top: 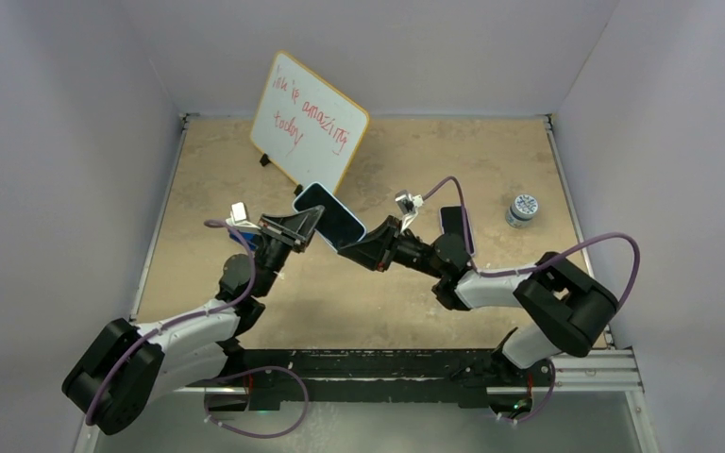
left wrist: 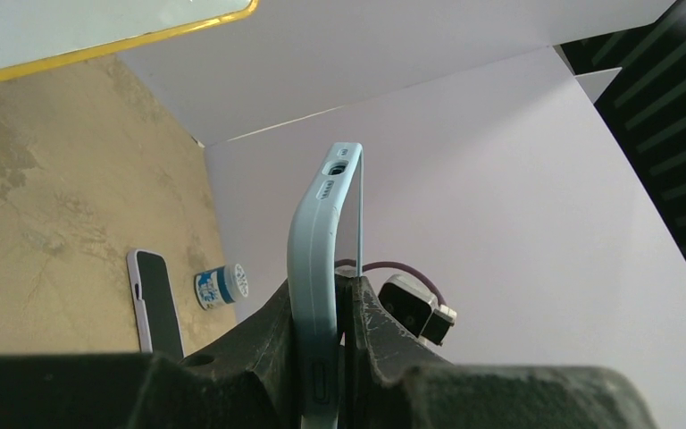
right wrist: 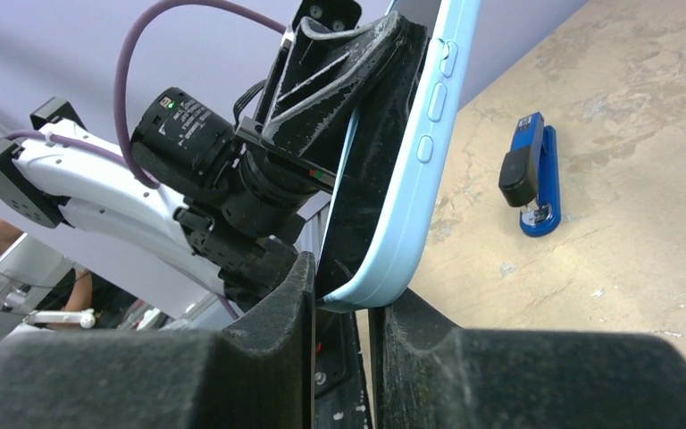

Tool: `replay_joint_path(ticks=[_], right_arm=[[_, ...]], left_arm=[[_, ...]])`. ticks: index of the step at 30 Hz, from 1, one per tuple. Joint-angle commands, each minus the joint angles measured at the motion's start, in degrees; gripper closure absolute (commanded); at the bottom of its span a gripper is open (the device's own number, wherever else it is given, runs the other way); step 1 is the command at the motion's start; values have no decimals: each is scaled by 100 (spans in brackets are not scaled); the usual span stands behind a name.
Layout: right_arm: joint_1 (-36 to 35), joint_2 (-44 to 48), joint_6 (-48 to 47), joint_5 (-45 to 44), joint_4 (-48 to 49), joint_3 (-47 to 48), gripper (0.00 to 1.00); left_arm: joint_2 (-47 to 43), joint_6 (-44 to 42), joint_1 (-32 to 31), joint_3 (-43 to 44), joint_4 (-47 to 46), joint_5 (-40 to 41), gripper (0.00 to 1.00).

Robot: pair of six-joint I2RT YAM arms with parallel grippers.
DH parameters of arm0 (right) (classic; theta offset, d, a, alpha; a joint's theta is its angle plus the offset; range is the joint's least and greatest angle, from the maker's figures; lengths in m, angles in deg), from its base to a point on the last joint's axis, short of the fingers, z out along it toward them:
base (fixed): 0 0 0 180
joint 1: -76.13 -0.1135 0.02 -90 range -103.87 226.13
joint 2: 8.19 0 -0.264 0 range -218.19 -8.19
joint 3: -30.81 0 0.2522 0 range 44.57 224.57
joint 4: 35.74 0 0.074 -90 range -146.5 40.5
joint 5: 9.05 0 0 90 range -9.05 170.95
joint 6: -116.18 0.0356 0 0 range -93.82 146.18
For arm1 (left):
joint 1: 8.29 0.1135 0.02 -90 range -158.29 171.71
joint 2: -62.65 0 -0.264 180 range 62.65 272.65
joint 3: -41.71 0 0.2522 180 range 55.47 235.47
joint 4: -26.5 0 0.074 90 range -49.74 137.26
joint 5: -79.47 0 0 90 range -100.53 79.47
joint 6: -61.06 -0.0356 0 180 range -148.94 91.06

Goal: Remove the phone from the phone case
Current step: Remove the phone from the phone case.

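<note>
The phone (top: 330,213), dark screen up, sits in a light blue phone case (left wrist: 317,241) and is held in the air over the middle of the table. My left gripper (top: 308,226) is shut on its left end; in the left wrist view its fingers (left wrist: 277,322) press both faces of the case, which bows away from a thin straight edge beside it. My right gripper (top: 361,247) meets the opposite end. In the right wrist view the case's lower corner (right wrist: 384,281) is pinched between the right gripper's (right wrist: 344,281) fingertips.
A second phone (top: 452,223) in a white case lies flat on the table behind my right wrist. A small blue-and-white bottle (top: 523,209) stands at the right. A whiteboard (top: 309,120) leans at the back. A blue stapler (right wrist: 527,174) lies on the tabletop.
</note>
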Motion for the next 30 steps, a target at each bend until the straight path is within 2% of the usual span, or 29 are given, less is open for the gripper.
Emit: replay_joint_path(ticks=[1,4,10,20,24,30], right_arm=[[-27,223,-1325,349,-577,287,85],[-20,388,-1909,486,-1222,384,94],[-27,678,-2888,305,-1860,366,100],[-27,920,-3694,-72,-1670,9,99],[-23,1008,-3611,-184,-1685,0,100],[-20,970,-2553,62,-1091,72,100]], left_arm=[[-91,58,-39,80,31,-411,100],[-106,-42,82,159,292,-724,100],[17,-129,433,381,584,-1528,100],[151,-472,602,566,676,-2157,100],[85,-708,602,510,301,-2256,100],[76,-783,603,251,-434,-2313,100]])
